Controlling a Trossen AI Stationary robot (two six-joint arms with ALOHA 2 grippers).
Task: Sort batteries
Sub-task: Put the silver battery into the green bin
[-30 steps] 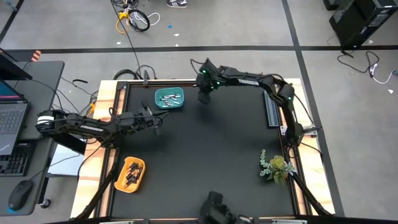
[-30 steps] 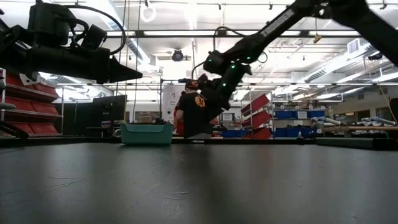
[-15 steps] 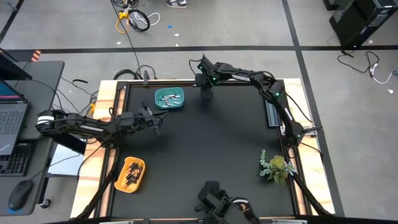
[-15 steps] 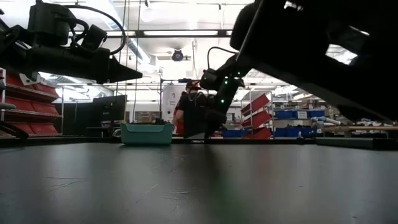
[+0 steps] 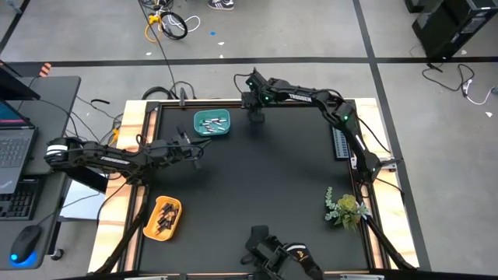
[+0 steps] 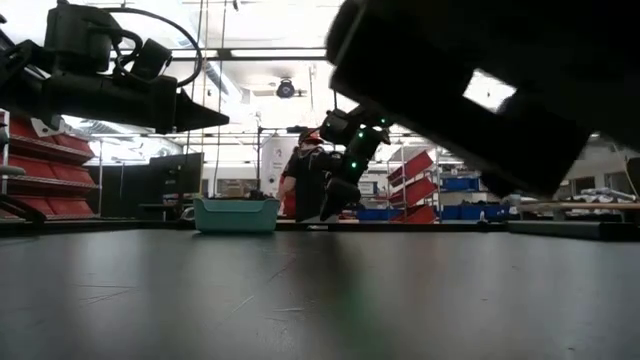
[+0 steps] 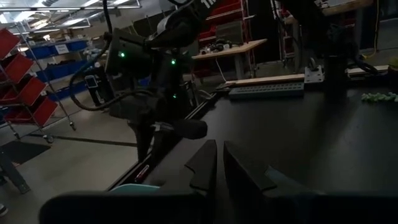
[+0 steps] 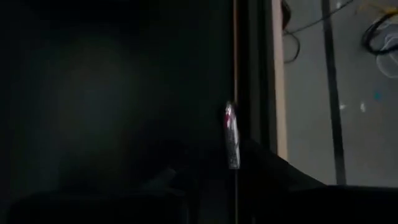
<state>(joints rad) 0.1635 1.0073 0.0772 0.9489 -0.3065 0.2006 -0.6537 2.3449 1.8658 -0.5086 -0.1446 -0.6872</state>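
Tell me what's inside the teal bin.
The teal bin holds several whitish-silver batteries lying loose, seen from above. An exact count is not readable, and the low view shows only the bin's wall, hiding its contents.

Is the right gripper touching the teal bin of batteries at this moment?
Apart. The high view shows the right gripper down by the table's far edge, with bare black mat between it and the teal bin.
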